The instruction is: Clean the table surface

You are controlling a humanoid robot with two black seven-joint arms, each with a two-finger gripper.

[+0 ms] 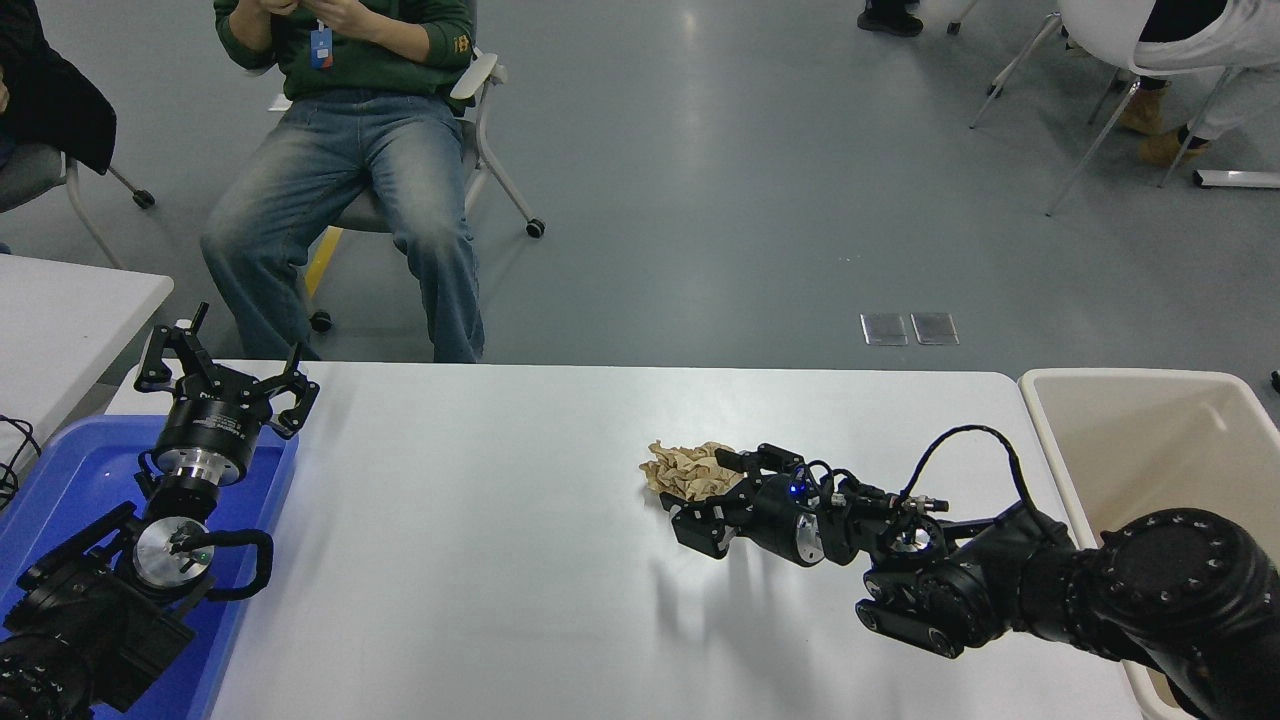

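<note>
The table surface [480, 560] is a wide white top with rounded corners. A crumpled wad of brown paper [685, 468] lies on it right of centre. My right gripper [705, 495] is open just to the right of the wad and on its near side. One finger lies along the wad's right edge and the other is in front of it. My left gripper [225, 385] is parked at the lower left, open, with its fingers spread.
A beige bin [1130, 385] stands off the table's right end, partly behind my right arm. A blue bin [80, 460] lies under my left arm. A smaller white table [60, 320] is at the left edge. A person [340, 180] sits on a chair beyond the far edge.
</note>
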